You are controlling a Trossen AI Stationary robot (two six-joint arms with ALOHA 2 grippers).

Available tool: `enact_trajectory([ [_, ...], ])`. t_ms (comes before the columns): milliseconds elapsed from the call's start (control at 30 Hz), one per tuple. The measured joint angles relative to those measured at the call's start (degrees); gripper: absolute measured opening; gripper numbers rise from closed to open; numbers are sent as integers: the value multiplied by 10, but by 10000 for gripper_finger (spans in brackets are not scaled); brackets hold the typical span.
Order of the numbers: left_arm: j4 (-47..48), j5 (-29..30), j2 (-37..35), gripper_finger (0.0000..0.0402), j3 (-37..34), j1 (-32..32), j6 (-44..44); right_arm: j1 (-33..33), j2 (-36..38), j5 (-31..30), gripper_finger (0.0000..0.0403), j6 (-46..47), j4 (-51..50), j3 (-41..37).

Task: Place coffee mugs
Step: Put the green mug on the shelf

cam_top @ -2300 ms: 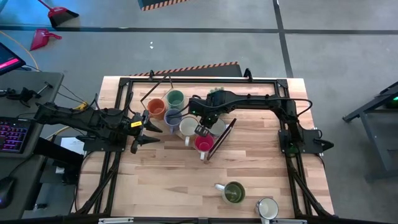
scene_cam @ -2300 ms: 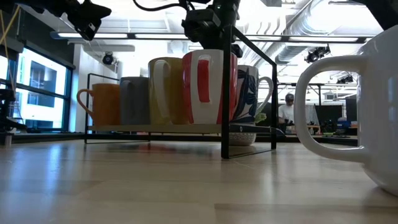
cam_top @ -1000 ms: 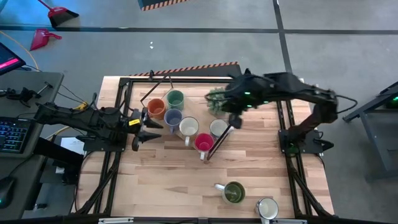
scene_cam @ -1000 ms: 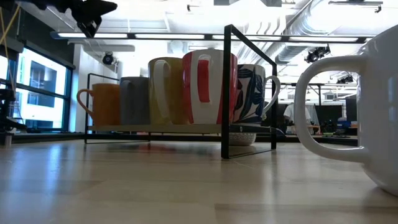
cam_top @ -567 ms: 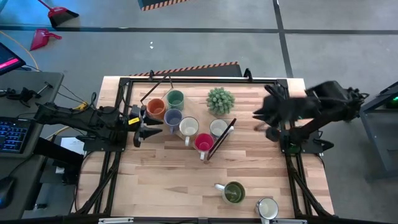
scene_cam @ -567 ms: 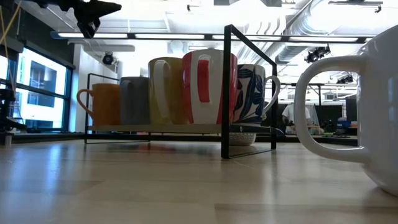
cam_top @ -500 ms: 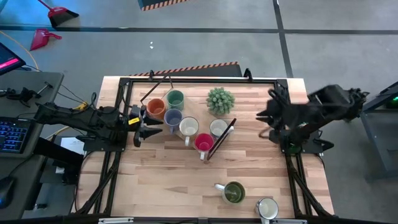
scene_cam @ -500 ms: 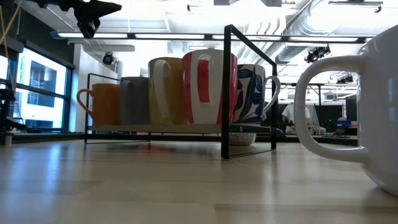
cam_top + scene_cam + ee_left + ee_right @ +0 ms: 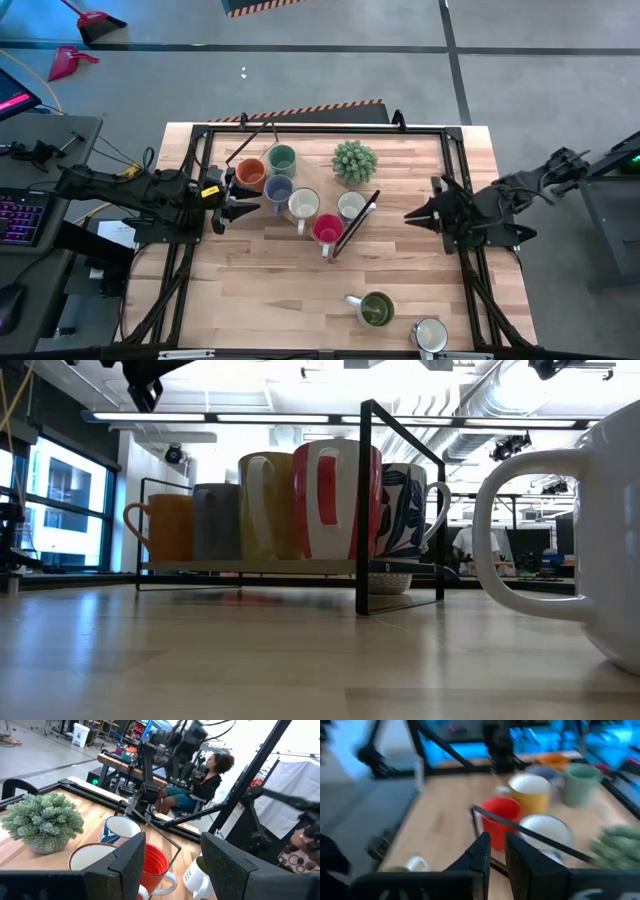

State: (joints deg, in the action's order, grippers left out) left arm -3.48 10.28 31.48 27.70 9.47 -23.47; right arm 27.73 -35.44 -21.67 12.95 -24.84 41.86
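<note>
Overhead, six mugs sit grouped in and beside a thin black wire rack [image 9: 352,222] near the table's [image 9: 270,300] middle: an orange mug [image 9: 250,175], a pale green mug [image 9: 282,159], a blue-grey mug [image 9: 278,188], a cream mug [image 9: 303,205], a red mug [image 9: 327,230] and a white patterned mug [image 9: 350,206]. They stand upright and close together, probably so the rack can take them all in a tight row. Two more wait well apart at the table's near edge: an olive mug [image 9: 375,310] and a white mug [image 9: 429,335], neither yet placed.

A spiky plant [image 9: 354,161] stands just beyond the rack and is not part of the job.

The left gripper [image 9: 240,201] hovers just beside the orange and blue-grey mugs, fingers partly open and empty, aimed along the row; it looks parked as a waiting arm.

The right gripper [image 9: 418,215] hangs over bare table to the right of the rack, well clear of every mug. Its fingers [image 9: 481,851] stand close together with only a narrow slit between them, and nothing is gripped. My guess is that it will go to the two loose mugs next.

A seated person [image 9: 200,785] shows in the room beyond the table.
</note>
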Motion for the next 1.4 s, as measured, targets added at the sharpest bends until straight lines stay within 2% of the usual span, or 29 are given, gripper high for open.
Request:
enact_trajectory([
  [167,-1,0,0,179,0,0,1,-22,68,70,35,-40,174,-126],
  [333,-13,0,0,179,0,0,30,-30,76,69,35,-59,289,-194],
  [433,-33,0,0,179,0,0,31,-31,68,50,35,-32,335,-206],
  [567,-42,5,0,179,0,0,27,-31,47,45,35,30,324,-206],
  [700,-41,16,4,179,0,0,27,-31,12,95,38,109,305,-198],
  [767,-38,22,7,179,0,0,27,-31,-11,121,52,138,299,-176],
  [867,-37,23,11,179,0,0,30,-31,-47,148,87,125,277,-136],
  [1000,-33,23,14,179,0,0,31,-31,-94,162,130,128,164,-90],
  [1100,-33,23,14,179,0,0,31,-29,-134,182,146,159,100,-69],
  [1400,-33,21,14,179,0,0,27,-28,-243,254,139,207,54,-5],
])
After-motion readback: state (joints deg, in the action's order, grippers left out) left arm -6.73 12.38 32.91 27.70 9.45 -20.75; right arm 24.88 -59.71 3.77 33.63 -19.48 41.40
